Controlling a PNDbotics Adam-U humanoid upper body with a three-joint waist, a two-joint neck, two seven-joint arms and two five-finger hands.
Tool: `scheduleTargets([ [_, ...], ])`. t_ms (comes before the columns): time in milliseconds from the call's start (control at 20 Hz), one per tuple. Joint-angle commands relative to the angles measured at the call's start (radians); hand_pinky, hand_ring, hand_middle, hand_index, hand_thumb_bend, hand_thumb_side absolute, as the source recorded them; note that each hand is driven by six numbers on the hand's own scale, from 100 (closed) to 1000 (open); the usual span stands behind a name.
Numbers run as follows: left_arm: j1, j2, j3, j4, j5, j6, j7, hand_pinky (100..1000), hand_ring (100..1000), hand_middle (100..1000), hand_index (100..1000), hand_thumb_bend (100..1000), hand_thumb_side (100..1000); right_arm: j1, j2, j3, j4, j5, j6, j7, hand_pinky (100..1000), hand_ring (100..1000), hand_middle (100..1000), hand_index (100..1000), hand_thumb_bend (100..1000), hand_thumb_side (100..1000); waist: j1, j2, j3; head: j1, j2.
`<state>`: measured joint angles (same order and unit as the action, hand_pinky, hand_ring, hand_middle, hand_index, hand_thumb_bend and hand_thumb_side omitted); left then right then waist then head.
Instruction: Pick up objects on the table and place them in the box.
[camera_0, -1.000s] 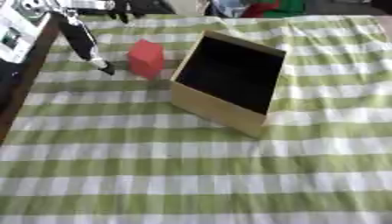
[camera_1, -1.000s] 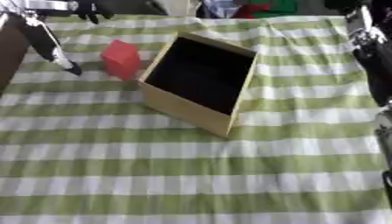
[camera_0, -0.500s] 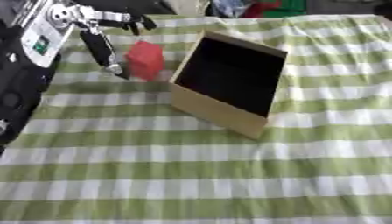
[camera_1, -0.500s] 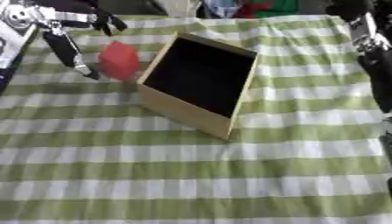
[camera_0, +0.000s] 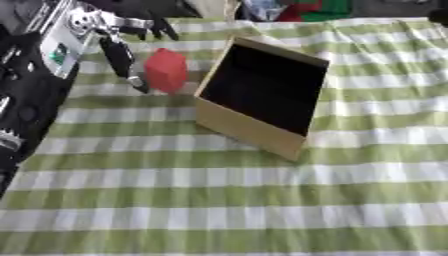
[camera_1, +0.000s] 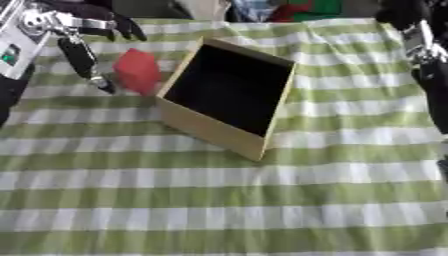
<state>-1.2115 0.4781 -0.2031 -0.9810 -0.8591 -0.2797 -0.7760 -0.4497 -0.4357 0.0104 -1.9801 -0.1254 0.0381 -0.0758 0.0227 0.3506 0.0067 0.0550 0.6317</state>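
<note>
Seen from above, looking down on a worktop (camera_0: 219, 210) covered in green and white checked cloth. Near the middle, a tan cardboard box (camera_0: 262, 95), open-topped, dark and apparently empty inside, set askew to the cloth's stripes. Just beside its left wall, a small red block (camera_0: 165, 70), standing upright on the cloth, very close to the box or perhaps touching it; hard to tell which.

Reaching in from the upper left, the left hand (camera_0: 118, 42), black with silver joints. Fingers (camera_0: 120, 60) spread and mostly straight, holding nothing; one long finger pointing down with its tip at the block's left side, near or just touching it, others fanned out above and behind the block. Along the right edge of the right eye view, part of the right arm, dark and blurred; no clear view of the right hand, so no telling how its fingers stand.

Judged by look only: block probably light, stiff and smooth-sided, perhaps plastic or foam, unlikely to break. Flat faces liable to slip under a one-sided touch and to tip or slide toward the box. Best hold likely across two opposite flat faces, left and right, about mid-height, thumb on one side and fingers on the other. Block not yet in the box
</note>
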Motion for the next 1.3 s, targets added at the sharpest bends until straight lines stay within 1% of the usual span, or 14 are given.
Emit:
scheduleTargets([
  [50, -0.034, 0.011, 0.014, -0.008, -0.037, -0.007, 0.038, 790, 933, 943, 941, 670, 100, -0.012, -0.011, -0.003, -0.020, -0.006, -0.002, 0.005, 919, 760, 694, 888, 100, 549, -0.001, -0.019, 0.000, 0.005, -0.009],
  [100, -0.036, 0.010, 0.014, -0.006, -0.042, -0.010, 0.043, 790, 933, 943, 941, 670, 100, -0.012, -0.011, -0.003, -0.020, -0.006, -0.002, 0.006, 919, 760, 694, 888, 100, 549, -0.001, -0.019, 0.000, 0.005, -0.009],
  [150, -0.037, 0.009, 0.013, -0.005, -0.045, -0.011, 0.047, 760, 939, 945, 935, 670, 100, -0.012, -0.010, -0.003, -0.020, -0.006, -0.001, 0.006, 920, 760, 694, 888, 100, 551, -0.001, -0.018, 0.000, 0.006, -0.010],
  [350, -0.043, 0.006, 0.013, 0.000, -0.055, -0.014, 0.054, 757, 941, 947, 935, 669, 100, -0.011, -0.011, -0.003, -0.020, -0.007, -0.001, 0.008, 920, 760, 694, 888, 100, 551, -0.001, -0.017, 0.000, 0.007, -0.012],
  [400, -0.044, 0.004, 0.013, 0.002, -0.056, -0.014, 0.056, 741, 937, 937, 940, 652, 100, -0.011, -0.010, -0.003, -0.020, -0.007, -0.001, 0.008, 920, 761, 694, 889, 100, 553, -0.001, -0.016, -0.001, 0.008, -0.013],
  [550, -0.050, -0.010, 0.013, 0.016, -0.061, -0.007, 0.061, 748, 934, 928, 942, 651, 100, -0.014, -0.011, -0.003, -0.020, -0.007, -0.001, 0.010, 920, 761, 695, 889, 100, 554, -0.001, -0.009, -0.009, 0.013, -0.018],
  [850, -0.048, -0.016, 0.022, 0.054, -0.089, -0.001, 0.062, 766, 927, 914, 951, 659, 100, -0.016, -0.012, -0.003, -0.020, -0.009, -0.002, 0.010, 921, 761, 695, 890, 100, 560, 0.000, 0.001, -0.016, 0.017, -0.024],
  [1100, -0.048, -0.017, 0.037, 0.082, -0.117, 0.005, 0.073, 759, 924, 909, 960, 656, 100, -0.017, -0.011, -0.004, -0.020, -0.010, -0.002, 0.010, 922, 761, 695, 890, 100, 561, 0.000, 0.005, -0.017, 0.019, -0.027],
  [1200, -0.045, -0.013, 0.042, 0.092, -0.139, 0.020, 0.082, 750, 926, 908, 959, 664, 100, -0.017, -0.011, -0.003, -0.020, -0.011, -0.002, 0.011, 922, 761, 695, 891, 100, 565, 0.000, 0.009, -0.019, 0.021, -0.031],
  [1300, -0.043, -0.015, 0.048, 0.099, -0.161, 0.027, 0.094, 751, 921, 897, 952, 652, 100, -0.018, -0.011, -0.003, -0.020, -0.012, -0.003, 0.011, 922, 761, 695, 891, 100, 566, -0.001, 0.012, -0.019, 0.021, -0.032],
])
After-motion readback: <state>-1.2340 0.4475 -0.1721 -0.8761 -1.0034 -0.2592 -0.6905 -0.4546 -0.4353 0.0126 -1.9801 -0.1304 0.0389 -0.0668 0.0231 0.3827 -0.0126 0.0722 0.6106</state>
